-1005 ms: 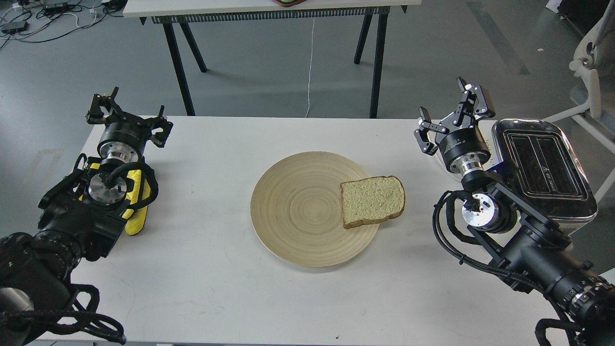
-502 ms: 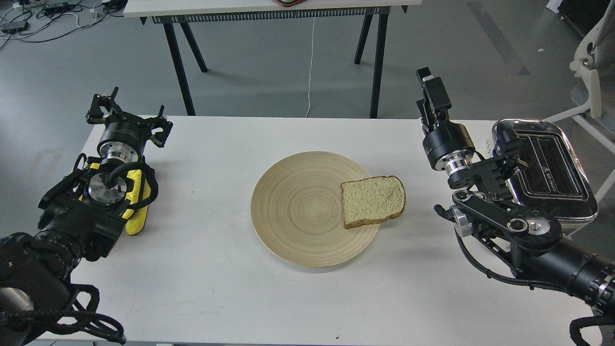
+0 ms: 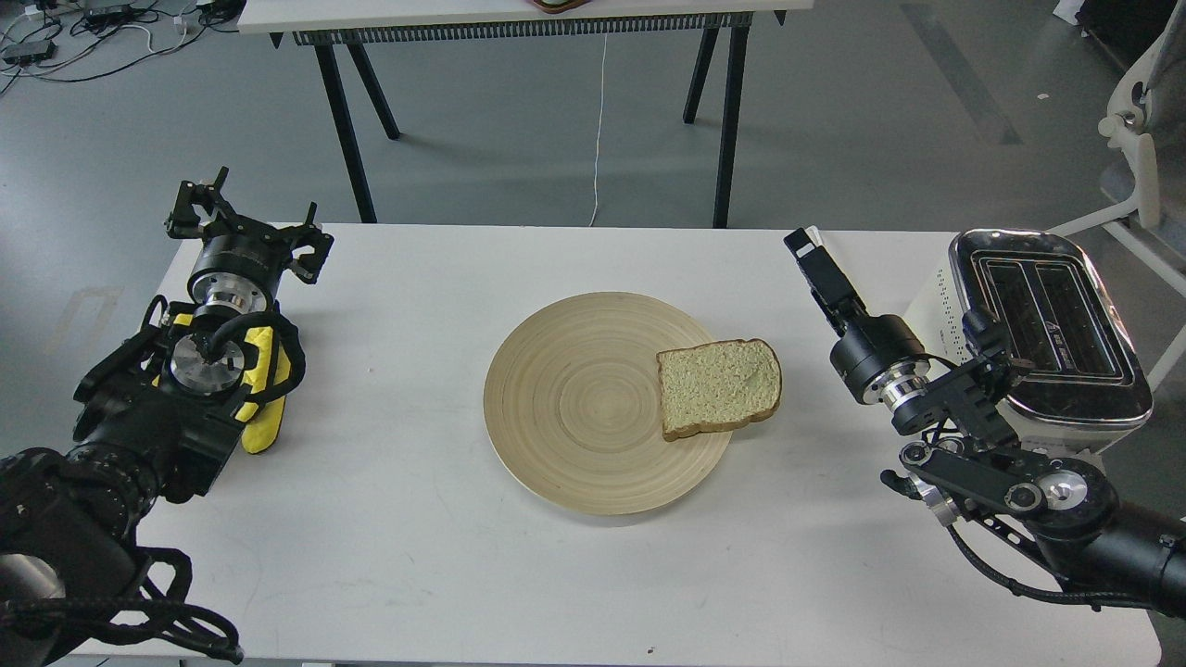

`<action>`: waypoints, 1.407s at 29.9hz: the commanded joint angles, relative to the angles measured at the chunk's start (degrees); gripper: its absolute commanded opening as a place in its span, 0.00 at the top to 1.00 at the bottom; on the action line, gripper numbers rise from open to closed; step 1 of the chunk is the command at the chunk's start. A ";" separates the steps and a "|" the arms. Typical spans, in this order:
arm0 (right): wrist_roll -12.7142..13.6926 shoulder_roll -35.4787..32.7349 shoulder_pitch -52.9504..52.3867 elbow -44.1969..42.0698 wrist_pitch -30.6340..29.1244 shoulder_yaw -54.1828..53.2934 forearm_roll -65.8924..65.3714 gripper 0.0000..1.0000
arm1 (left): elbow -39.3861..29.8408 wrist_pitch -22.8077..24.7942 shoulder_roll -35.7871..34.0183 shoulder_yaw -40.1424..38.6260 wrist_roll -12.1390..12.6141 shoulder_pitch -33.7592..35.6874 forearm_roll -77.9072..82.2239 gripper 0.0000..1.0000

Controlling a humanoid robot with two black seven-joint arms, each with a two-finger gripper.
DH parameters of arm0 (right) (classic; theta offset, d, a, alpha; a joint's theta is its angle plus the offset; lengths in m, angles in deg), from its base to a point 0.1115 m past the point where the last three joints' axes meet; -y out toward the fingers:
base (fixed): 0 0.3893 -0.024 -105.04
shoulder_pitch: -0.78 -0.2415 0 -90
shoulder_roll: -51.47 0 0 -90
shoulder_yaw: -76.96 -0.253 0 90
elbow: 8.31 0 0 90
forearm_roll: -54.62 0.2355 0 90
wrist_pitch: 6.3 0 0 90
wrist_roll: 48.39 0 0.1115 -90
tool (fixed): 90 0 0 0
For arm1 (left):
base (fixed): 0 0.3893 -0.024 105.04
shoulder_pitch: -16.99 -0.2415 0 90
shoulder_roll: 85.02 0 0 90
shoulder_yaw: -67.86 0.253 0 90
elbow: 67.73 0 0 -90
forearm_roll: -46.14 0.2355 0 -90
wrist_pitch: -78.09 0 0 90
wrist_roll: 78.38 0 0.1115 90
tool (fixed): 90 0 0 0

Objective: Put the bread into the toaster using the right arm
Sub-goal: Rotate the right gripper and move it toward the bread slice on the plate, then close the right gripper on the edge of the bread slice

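The right hand point(image 3: 808, 252), seen edge-on so its opening cannot be told, hovers empty near the counter's point(image 3: 417, 574) far right corner, between the bread point(image 3: 718, 384) and the toaster point(image 3: 1047, 343).

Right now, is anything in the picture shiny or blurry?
In the head view, the cream-white toaster's chrome top gleams with reflections; the tan bread slice on the round wooden plate looks sharp, with soft shadows beneath.

A lab: grey floor point(image 3: 519, 157), cable tangle point(image 3: 83, 37), trestle table point(image 3: 519, 14), office chair point(image 3: 1144, 139).
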 commanded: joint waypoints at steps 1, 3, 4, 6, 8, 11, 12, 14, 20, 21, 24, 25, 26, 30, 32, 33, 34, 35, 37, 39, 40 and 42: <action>0.01 0.00 2.23 -0.33 -0.01 0.02 0.00 0.02 | 0.00 0.00 0.00 0.00 0.00 -0.05 0.00 0.00; 0.01 0.00 3.02 -0.42 -0.01 0.11 0.00 0.02 | 0.00 0.00 0.00 0.00 0.00 0.03 0.00 0.00; 0.01 0.00 3.37 -0.59 -0.01 0.11 0.00 0.02 | 0.00 0.00 0.00 0.00 0.00 0.03 0.00 0.00; 0.01 0.08 4.34 -0.59 -0.01 0.11 0.00 0.02 | 0.00 0.00 0.00 0.00 0.00 -0.05 0.00 0.00; 0.01 0.35 4.78 -0.59 -0.01 0.11 -0.09 0.02 | 0.00 0.00 0.00 0.00 0.00 -0.05 0.00 0.00; 0.01 0.61 4.87 -0.68 -0.01 2.82 0.00 0.02 | 0.00 0.00 0.00 0.00 0.00 0.03 0.00 0.00; 0.01 0.70 4.78 -0.77 -0.01 3.88 0.17 0.02 | 0.00 0.00 0.00 0.00 0.00 -0.05 0.00 0.00; 0.01 1.05 4.78 -1.38 -0.01 4.85 0.26 0.02 | 0.00 0.00 0.00 0.00 0.00 -0.05 0.00 0.00; 0.01 4.56 4.96 -4.81 -0.01 5.47 0.26 0.03 | 0.00 0.00 0.00 0.00 0.00 0.03 0.00 0.00; 0.01 5.35 4.96 -5.68 -0.01 5.47 0.26 0.03 | 0.00 0.00 0.00 0.00 0.00 -0.05 0.00 0.00; 0.01 6.67 4.96 -6.75 -0.01 5.47 0.35 0.05 | 0.00 0.00 0.00 0.00 0.00 -0.05 0.00 0.00; 0.01 6.76 4.96 -6.75 -0.01 5.56 0.35 0.05 | 0.00 0.00 0.00 0.00 0.00 -0.05 0.00 0.00; 0.01 6.85 4.96 -6.75 -0.01 5.56 0.35 0.06 | 0.00 0.00 0.00 0.00 0.00 -0.05 0.00 0.00; 0.01 7.64 4.96 -6.92 -0.01 5.64 0.18 0.24 | 0.00 0.00 0.00 0.00 0.00 -0.05 0.00 0.00; 0.01 7.82 4.87 -7.10 -0.01 6.69 0.18 0.34 | 0.00 0.00 0.00 0.00 0.00 0.03 0.00 0.00; 0.01 7.82 4.87 -7.19 -0.01 7.48 0.26 0.38 | 0.00 0.00 0.00 0.00 0.00 -0.05 0.00 0.00; 0.01 7.82 4.78 -7.53 -0.01 8.10 0.26 0.40 | 0.00 0.00 0.00 0.00 0.00 -0.05 0.00 0.00; 0.01 7.91 4.78 -7.89 -0.01 8.71 0.26 0.44 | 0.00 0.00 0.00 0.00 0.00 -0.05 0.00 0.00; 0.01 8.00 4.78 -8.24 -0.01 9.33 0.35 0.51 | 0.00 0.00 0.00 0.00 0.00 0.03 0.00 0.00; 0.01 7.91 4.78 -8.15 -0.01 9.51 0.35 0.52 | 0.00 0.00 0.00 0.00 0.00 -0.05 0.00 0.00; 0.01 7.91 4.78 -8.15 -0.01 9.60 0.35 0.54 | 0.00 0.00 0.00 0.00 0.00 0.03 0.00 0.00; 0.01 7.91 4.87 -8.15 -0.01 9.69 0.44 0.61 | 0.00 0.00 0.00 0.00 0.00 -0.05 0.00 0.00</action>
